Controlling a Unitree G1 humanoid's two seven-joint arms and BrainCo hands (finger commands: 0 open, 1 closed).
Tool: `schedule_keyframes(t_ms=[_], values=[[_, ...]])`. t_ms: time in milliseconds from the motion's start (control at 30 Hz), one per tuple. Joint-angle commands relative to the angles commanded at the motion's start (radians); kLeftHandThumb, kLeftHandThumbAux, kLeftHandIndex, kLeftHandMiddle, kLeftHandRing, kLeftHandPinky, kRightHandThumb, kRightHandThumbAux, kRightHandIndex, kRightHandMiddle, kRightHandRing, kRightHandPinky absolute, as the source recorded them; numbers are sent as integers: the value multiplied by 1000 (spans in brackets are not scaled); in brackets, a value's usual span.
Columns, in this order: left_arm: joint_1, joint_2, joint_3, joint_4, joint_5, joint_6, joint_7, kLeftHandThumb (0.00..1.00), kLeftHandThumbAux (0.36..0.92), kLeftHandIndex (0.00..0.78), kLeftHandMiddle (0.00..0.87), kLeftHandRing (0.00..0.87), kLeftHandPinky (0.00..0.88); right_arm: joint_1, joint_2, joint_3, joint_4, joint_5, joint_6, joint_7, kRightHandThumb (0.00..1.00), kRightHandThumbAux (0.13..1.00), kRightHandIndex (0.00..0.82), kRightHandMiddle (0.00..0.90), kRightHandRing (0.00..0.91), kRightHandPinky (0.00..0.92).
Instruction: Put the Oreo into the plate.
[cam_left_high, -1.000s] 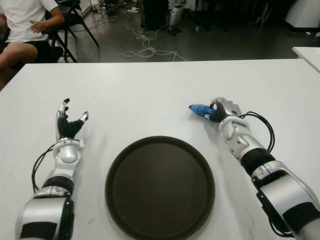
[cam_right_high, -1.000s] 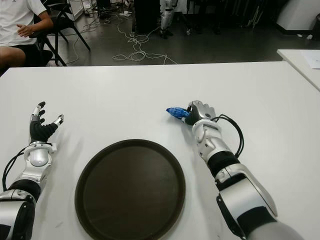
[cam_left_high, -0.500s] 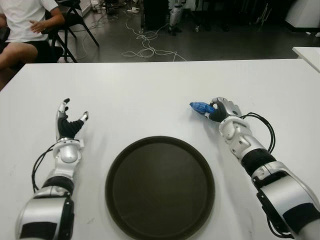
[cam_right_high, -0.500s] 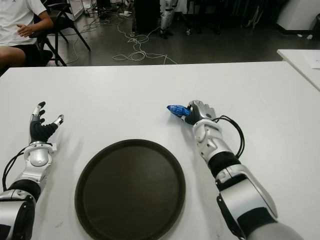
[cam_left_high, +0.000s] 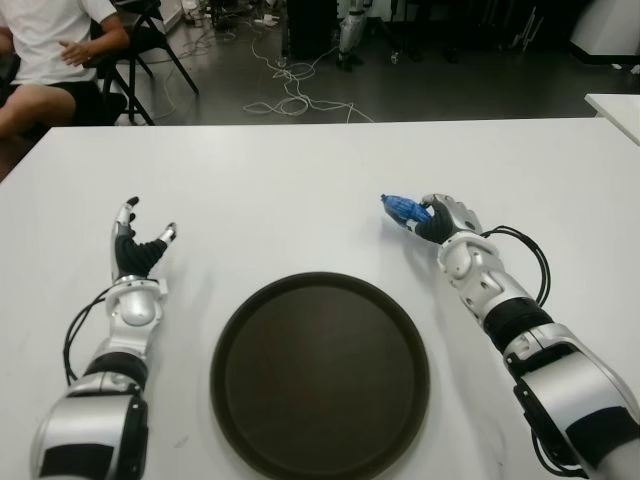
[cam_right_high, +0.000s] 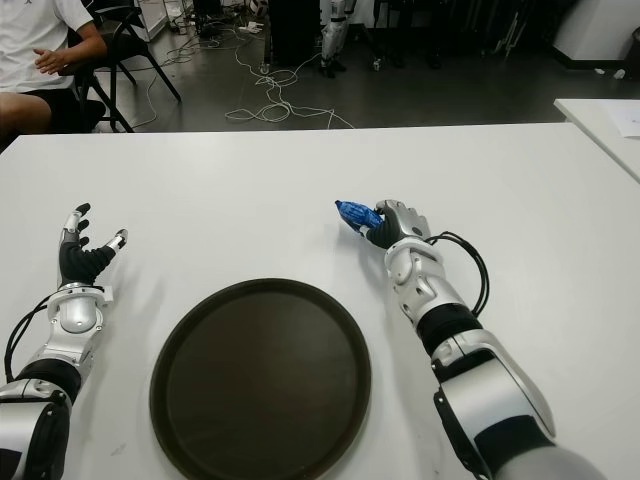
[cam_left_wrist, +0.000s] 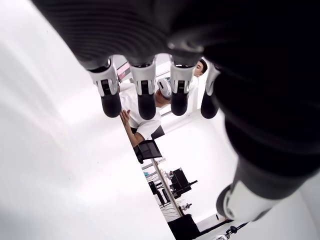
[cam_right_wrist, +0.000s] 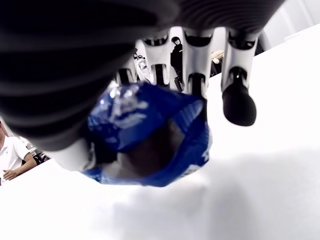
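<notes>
1. oreo (cam_left_high: 398, 208), a small blue packet, sits in the grasp of the right hand (cam_left_high: 440, 218) over the white worktop (cam_left_high: 300, 180), beyond the plate and to its right; the packet juts out from the fingers toward the robot's left, its outer end tipped a little upward
2. right hand's own wrist view shows the packet (cam_right_wrist: 150, 135) clamped between thumb and curled fingers (cam_right_wrist: 239, 97), with the worktop close under it; whether the packet touches the surface i cannot tell
3. plate (cam_left_high: 320, 375), a round dark brown one with a raised rim, lies flat on the worktop near the robot, between the two arms; nothing lies in it; the oreo is clear of its rim, not over it
4. left hand (cam_left_high: 138, 250) shows to the left of the plate, well apart from it, fingers spread and pointing away from the robot, holding nothing; its wrist view shows the fingers (cam_left_wrist: 145, 92) straight and apart
5. a black cable (cam_left_high: 530, 255) loops beside the right forearm
6. beyond the far left corner of the worktop a person (cam_left_high: 50, 60) in a white shirt sits on a chair; loose cables (cam_left_high: 290, 90) lie on the dark floor behind
</notes>
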Motion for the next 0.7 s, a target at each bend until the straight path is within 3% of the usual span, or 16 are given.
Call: schedule_keyframes(t_ms=[367, 600, 700], values=[[0, 1, -5, -2, 7, 5, 6, 0, 745, 61, 73, 43, 18, 47, 22, -131, -47, 135, -153, -57, 696, 726, 438, 793, 798, 796], [3, -2, -4, -8, 5, -3, 6, 0, 741, 52, 70, 41, 19, 89, 27, -181, -147, 200, -210, -21, 695, 727, 438, 793, 800, 800], [3, -2, -6, -9, 8, 3, 14, 0, 745, 51, 72, 45, 25, 131, 43, -213, -257, 264, -215, 36, 696, 727, 436, 776, 788, 790]])
